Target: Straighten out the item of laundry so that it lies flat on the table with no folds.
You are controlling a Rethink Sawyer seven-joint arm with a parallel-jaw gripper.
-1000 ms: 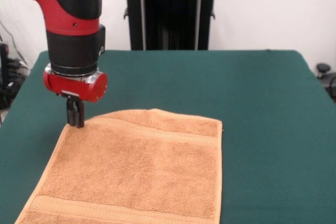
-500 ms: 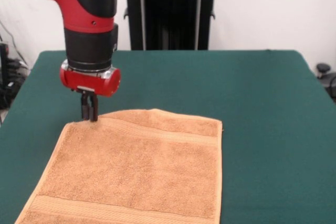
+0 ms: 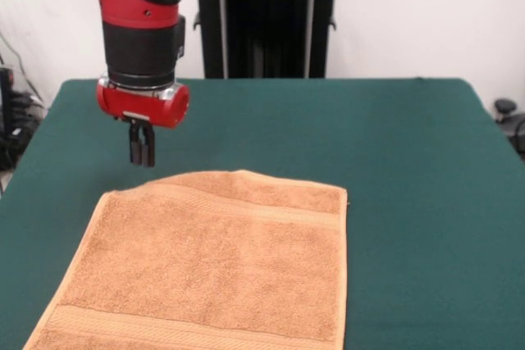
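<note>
The orange-tan towel (image 3: 213,264) lies spread on the dark green table (image 3: 410,161), in the near left part of the front view. Its far edge bulges a little in the middle, and its near edge runs out of the picture. A woven band crosses it near the far edge. My gripper (image 3: 141,160) hangs above the table just beyond the towel's far left corner, clear of the cloth. Its fingers are pressed together with nothing between them.
The black pedestal (image 3: 267,18) stands behind the table's far edge. Some dark gear (image 3: 509,116) sits off the table at the right, and cables show at the left edge.
The gripper has moved right and away from the camera, near the towel's far left corner. The towel's corner lies where it was left.
</note>
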